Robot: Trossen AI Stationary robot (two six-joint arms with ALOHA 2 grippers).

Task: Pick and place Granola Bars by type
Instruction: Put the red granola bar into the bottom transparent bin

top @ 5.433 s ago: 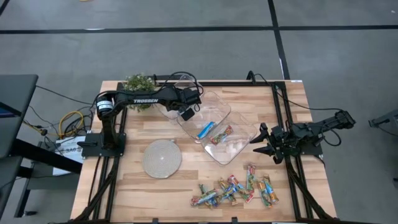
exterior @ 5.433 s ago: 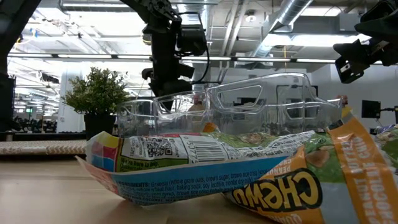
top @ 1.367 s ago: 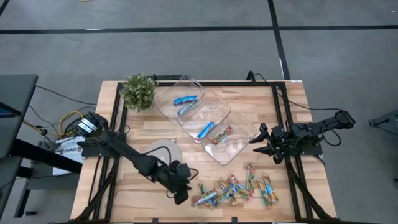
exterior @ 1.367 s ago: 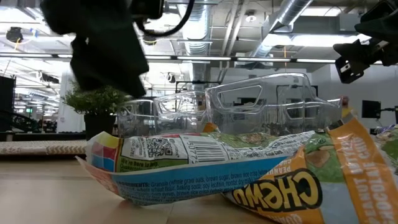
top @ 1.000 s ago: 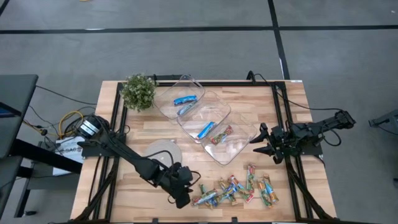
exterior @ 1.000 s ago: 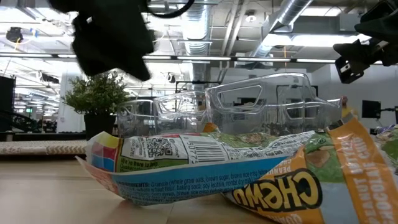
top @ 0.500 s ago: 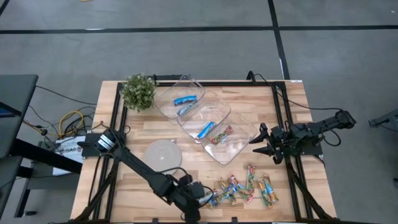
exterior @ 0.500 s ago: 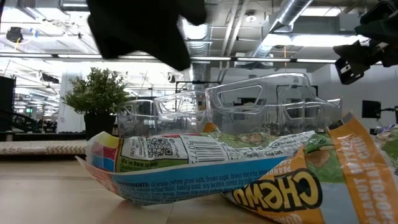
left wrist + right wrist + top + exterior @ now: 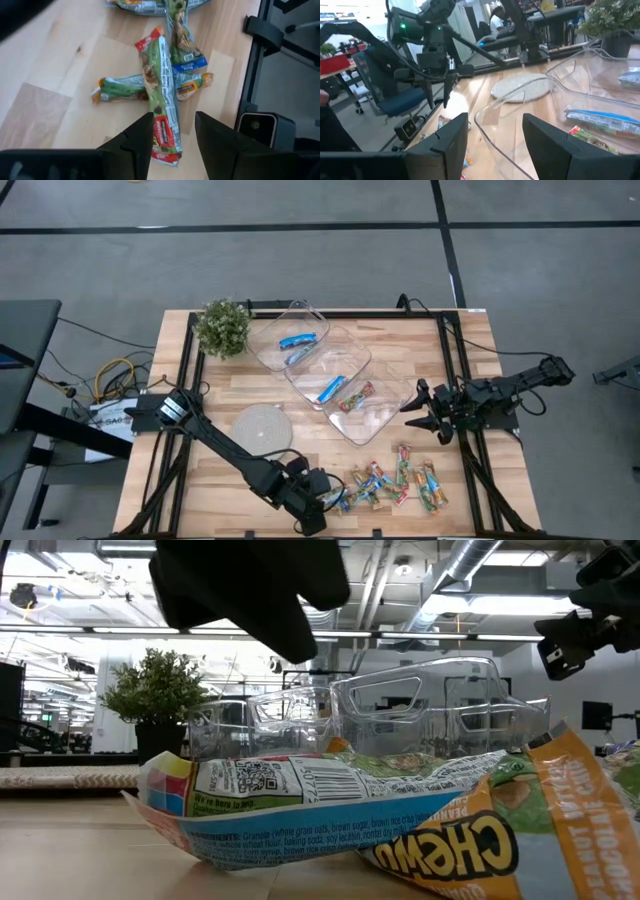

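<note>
Left gripper (image 9: 322, 502) now lower over granola bars (image 9: 385, 485), fingers parted

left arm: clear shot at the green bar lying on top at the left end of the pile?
Probably yes. The left gripper hangs above the green bar with its fingers apart, one on either side of the bar's near end, and nothing sits between them. That bar lies across another bar, so the lower one may shift.

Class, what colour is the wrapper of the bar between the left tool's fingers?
Green with red ends, clearest in left wrist view.
</note>
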